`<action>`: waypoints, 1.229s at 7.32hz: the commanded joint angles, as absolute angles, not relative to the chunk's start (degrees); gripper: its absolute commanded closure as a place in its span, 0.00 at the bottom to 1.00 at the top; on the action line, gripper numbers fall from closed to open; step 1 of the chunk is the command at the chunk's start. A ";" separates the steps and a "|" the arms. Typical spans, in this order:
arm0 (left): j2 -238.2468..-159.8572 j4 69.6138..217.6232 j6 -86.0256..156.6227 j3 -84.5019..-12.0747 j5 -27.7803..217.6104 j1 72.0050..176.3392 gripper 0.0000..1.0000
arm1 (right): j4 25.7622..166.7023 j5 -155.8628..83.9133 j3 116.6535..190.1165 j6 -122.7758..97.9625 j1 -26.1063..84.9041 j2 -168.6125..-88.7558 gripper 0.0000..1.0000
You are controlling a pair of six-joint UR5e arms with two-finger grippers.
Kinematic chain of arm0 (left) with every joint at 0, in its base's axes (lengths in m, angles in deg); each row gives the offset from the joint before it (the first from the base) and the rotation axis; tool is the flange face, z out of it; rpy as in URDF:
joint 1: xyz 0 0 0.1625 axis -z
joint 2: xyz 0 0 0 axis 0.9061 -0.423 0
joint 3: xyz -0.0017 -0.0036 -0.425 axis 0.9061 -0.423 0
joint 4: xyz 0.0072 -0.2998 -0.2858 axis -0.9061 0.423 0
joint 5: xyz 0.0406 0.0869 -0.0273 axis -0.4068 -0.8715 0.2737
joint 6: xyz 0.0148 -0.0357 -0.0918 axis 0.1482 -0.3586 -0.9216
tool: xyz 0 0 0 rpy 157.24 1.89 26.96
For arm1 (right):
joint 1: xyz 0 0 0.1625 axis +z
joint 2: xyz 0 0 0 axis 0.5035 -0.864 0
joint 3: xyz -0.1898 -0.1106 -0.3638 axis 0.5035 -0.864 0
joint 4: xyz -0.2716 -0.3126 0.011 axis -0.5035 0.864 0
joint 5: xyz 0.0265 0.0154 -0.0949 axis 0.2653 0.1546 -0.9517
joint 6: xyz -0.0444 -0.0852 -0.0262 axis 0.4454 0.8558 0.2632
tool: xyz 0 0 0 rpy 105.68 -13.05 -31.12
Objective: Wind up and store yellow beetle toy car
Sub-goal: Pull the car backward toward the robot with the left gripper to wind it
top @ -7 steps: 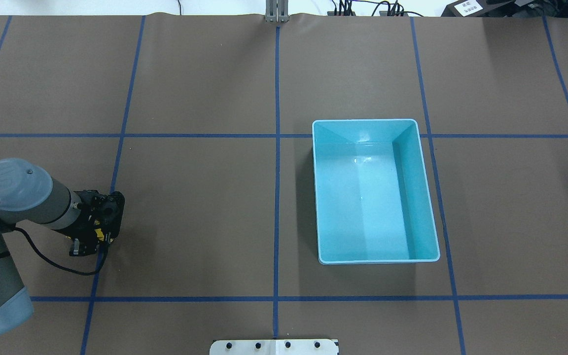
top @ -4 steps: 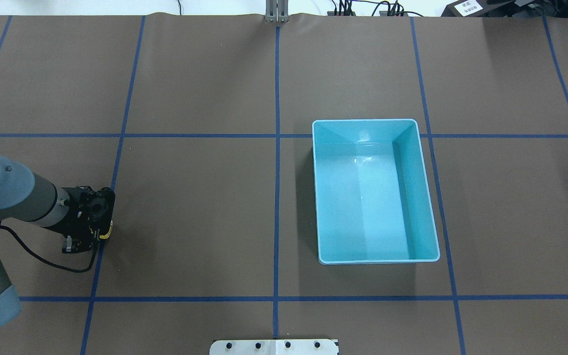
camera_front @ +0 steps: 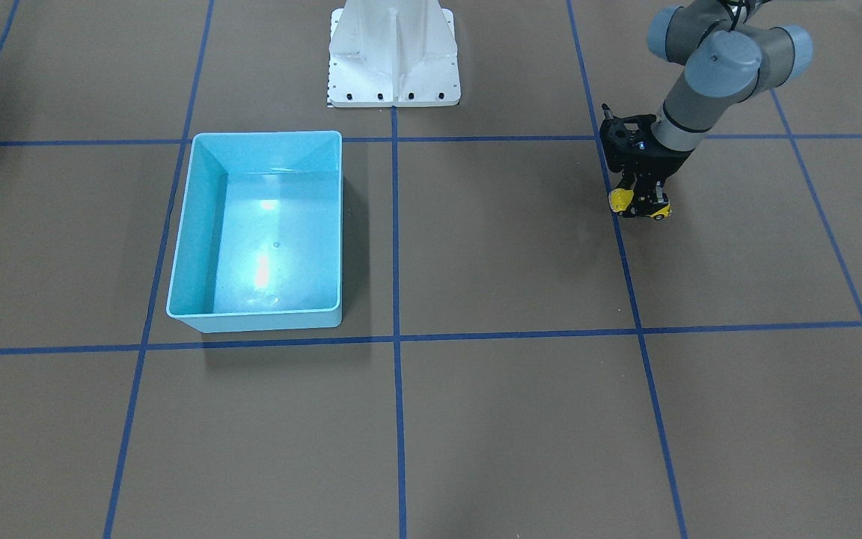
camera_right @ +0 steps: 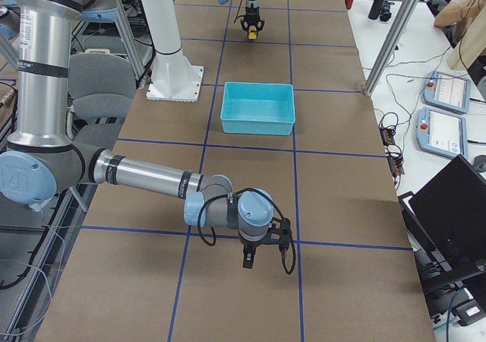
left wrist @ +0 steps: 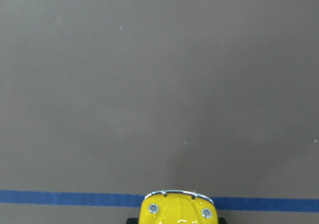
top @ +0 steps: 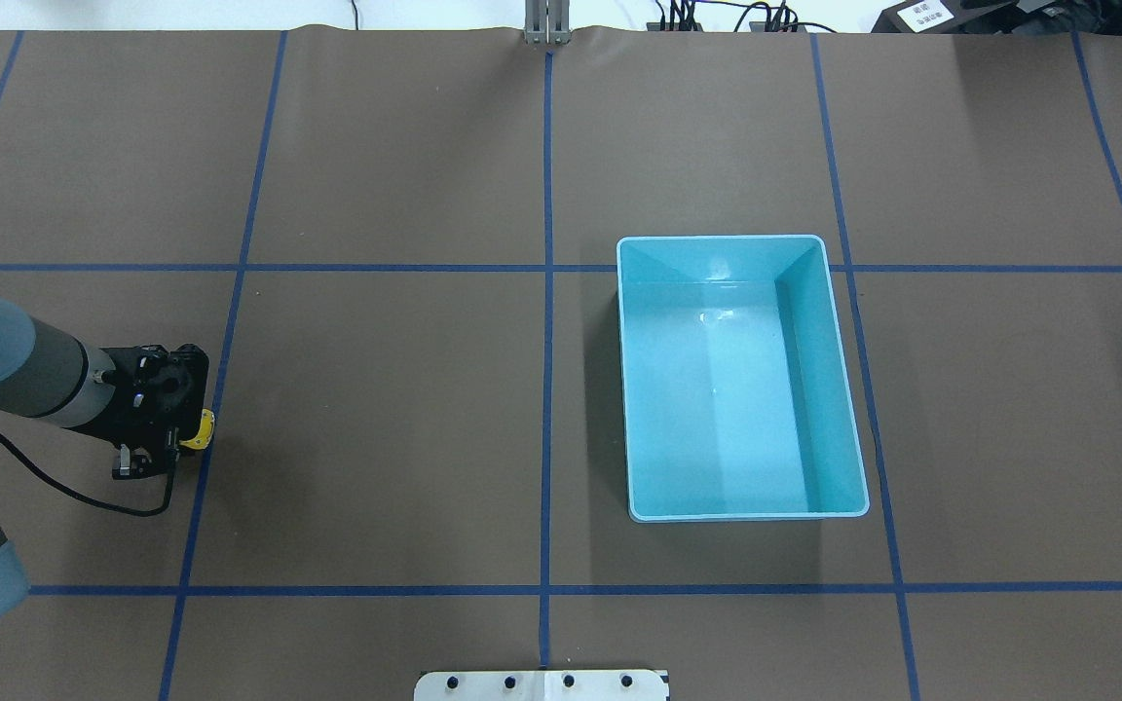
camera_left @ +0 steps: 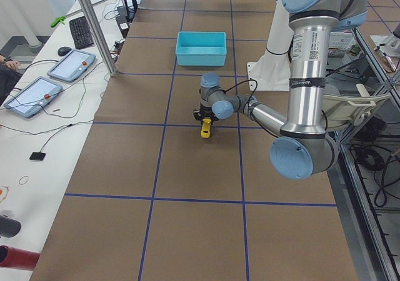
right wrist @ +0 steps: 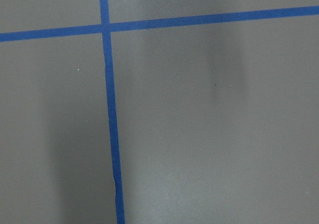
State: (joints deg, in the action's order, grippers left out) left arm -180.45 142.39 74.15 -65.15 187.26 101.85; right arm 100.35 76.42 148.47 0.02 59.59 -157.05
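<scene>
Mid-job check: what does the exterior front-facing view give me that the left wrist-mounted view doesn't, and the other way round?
Only front-facing: the left gripper closed around the yellow beetle toy car, the empty light blue bin well away on the robot's right side, and the white robot base. Only left wrist: the car's nose close up, with its chrome bumper and two headlights; the black fingertips just show at the bottom edge, and no bin appears. Both: the car, the brown table cover and the blue tape line crossing at the car.

I'm working a robotics lab — a brown-covered table (top: 386,428) gridded in blue tape (top: 547,195), teach pendants (camera_left: 70,65) and a keyboard (camera_left: 81,28) on the side bench (camera_left: 50,143) at ten o'clock in the left-end view.
</scene>
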 commanded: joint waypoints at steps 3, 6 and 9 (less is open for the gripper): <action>-181.47 150.83 71.21 -61.12 190.53 102.33 0.74 | 100.26 76.53 148.89 0.05 59.59 -156.88 0.00; -181.57 150.83 71.21 -60.59 190.63 102.33 0.74 | 100.34 76.36 148.81 0.14 59.59 -156.79 0.00; -181.57 150.91 71.30 -59.72 191.42 102.33 0.74 | 100.34 76.35 148.72 0.14 59.59 -156.87 0.00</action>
State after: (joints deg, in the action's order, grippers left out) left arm -181.56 150.85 71.23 -60.22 191.23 102.33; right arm 100.34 76.38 148.79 0.12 59.59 -156.86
